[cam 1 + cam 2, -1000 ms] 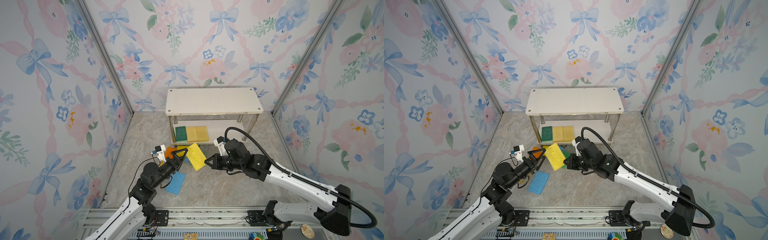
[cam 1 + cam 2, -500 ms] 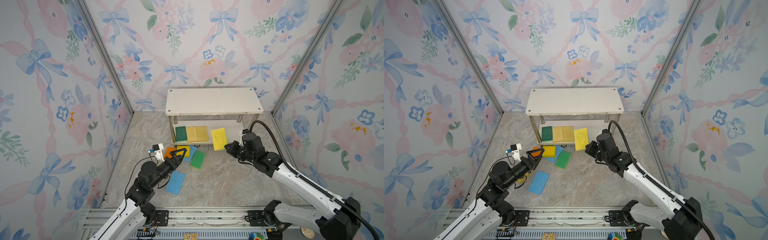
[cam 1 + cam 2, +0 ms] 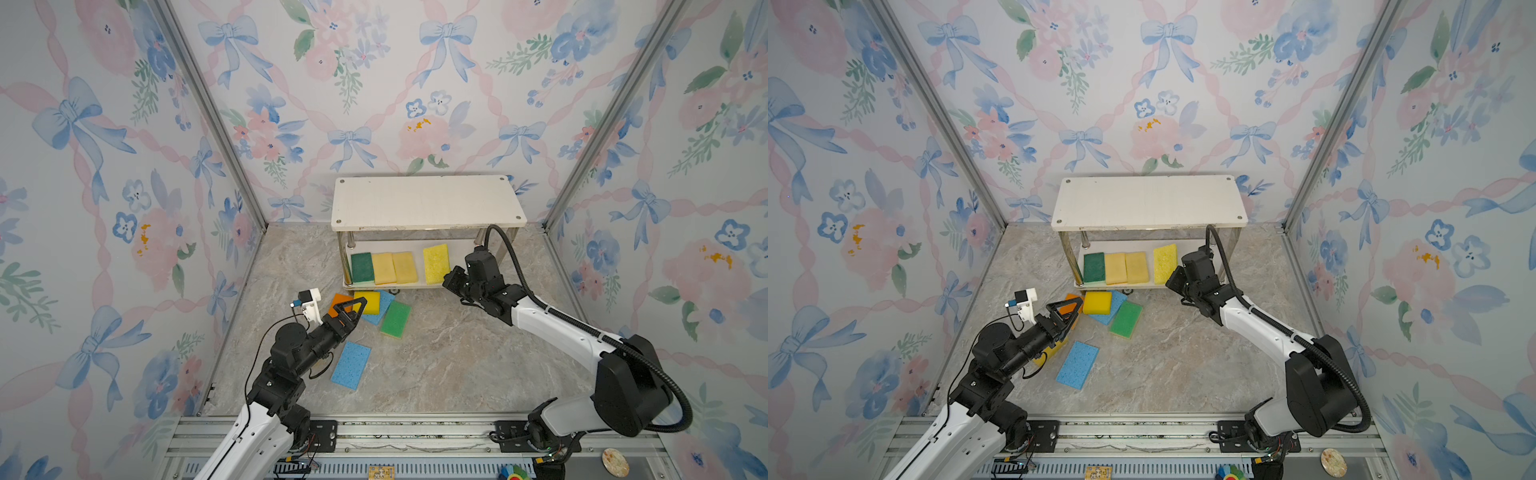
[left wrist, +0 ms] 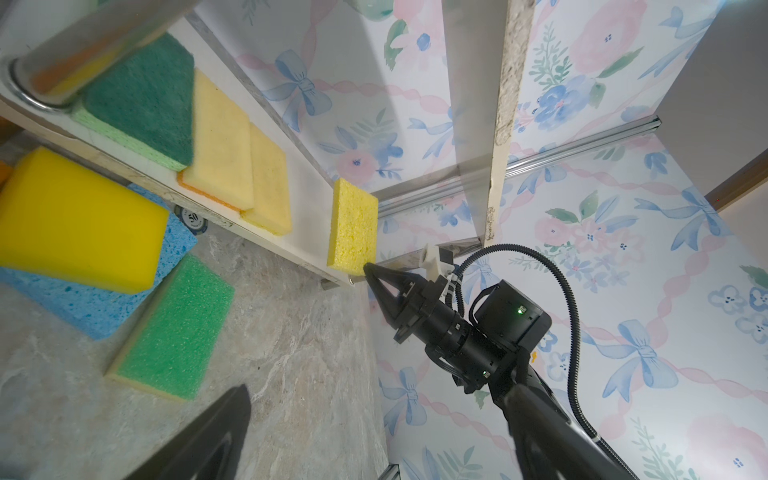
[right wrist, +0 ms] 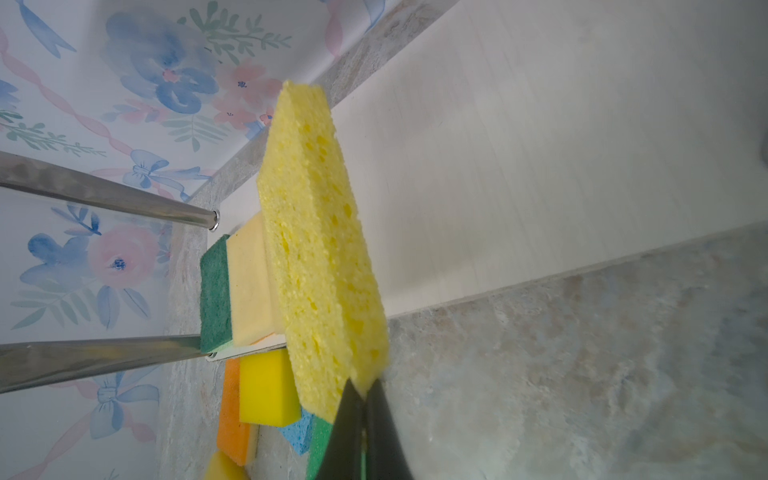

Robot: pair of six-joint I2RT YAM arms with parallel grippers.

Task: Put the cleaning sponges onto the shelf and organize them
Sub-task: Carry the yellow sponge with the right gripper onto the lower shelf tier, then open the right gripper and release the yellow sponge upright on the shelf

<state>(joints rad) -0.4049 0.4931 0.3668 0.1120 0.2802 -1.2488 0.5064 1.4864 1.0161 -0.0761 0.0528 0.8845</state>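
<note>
- Now we see the right claw (image 5: 362, 397) pinched tight on one corner of the porous bright-yellow rectangular sponge (image 3: 436, 264). The sponge is over the lower board of the small two-tier white shelf with chrome legs (image 3: 424, 201), just right of centre in both top views.
- We judge the corner grip keeps the claw outside the shelf's front edge while the sponge goes in under the top board. The sponge is tilted, and we cannot tell whether its far end touches the board.
- It stands apart from the row at the left of that board, a dark green scouring sponge (image 3: 362, 267) and two pale tan-yellow sponges (image 3: 383, 268) touching side by side. We read the gap as room left for lining it up.
- The left claw (image 3: 351, 306), jaws wide apart and empty, hovers at lower centre over the loose pile on the marbled grey worktop (image 3: 457, 353). The pile holds an orange sponge (image 3: 337, 300), a smooth yellow sponge (image 3: 368, 302) lying on a blue sponge (image 3: 384, 311), a light green sponge (image 3: 395, 319) and a second blue sponge (image 3: 351, 365) nearer the bottom.
- A second ago the bright-yellow sponge hung mid-frame above the pile, beside the left claw; it has since travelled up to the shelf. The light green sponge it hid is now uncovered, and the left claw has barely moved and was open then too.
</note>
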